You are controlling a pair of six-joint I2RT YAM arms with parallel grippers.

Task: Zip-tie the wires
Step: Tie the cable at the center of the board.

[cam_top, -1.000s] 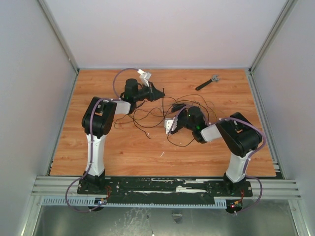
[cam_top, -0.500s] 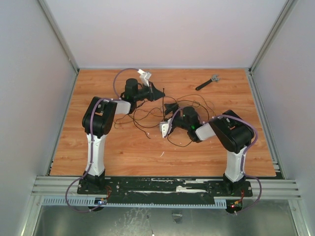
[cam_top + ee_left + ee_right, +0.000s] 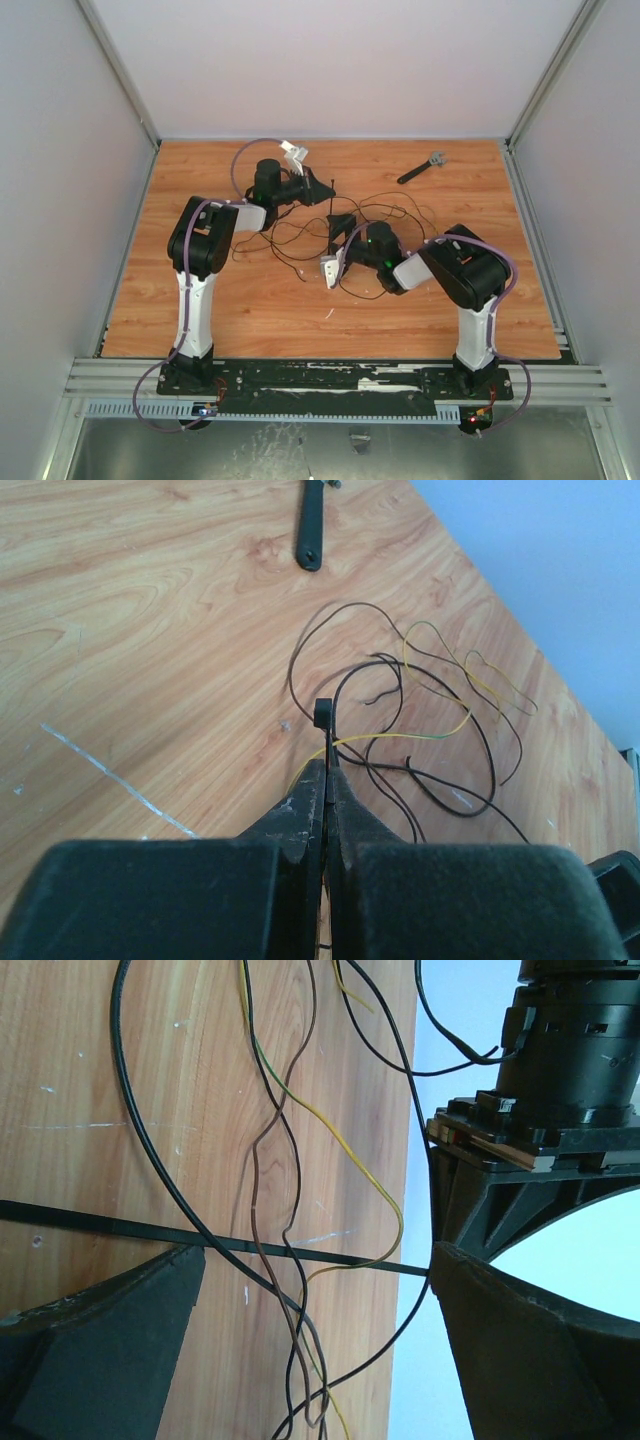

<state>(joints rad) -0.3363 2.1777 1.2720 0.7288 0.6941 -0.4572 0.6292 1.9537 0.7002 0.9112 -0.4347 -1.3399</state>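
1. The zip tie [image 3: 323,718] was gripped in the clenched left gripper [image 3: 326,772], its head sticking out past the fingertips.
2. The right gripper [image 3: 318,1260] was spread wide, with the strip crossing its gap.
3. The wires [image 3: 262,1150] were sprawled on the table [image 3: 80,1080] beneath.

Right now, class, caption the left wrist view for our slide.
Left end effector shut on the zip tie, its head poking out, loose wires on the wooden table beyond.

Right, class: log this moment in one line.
left gripper: shut on zip tie | right gripper: open, zip tie spanning its gap | wires: loose, unbundled
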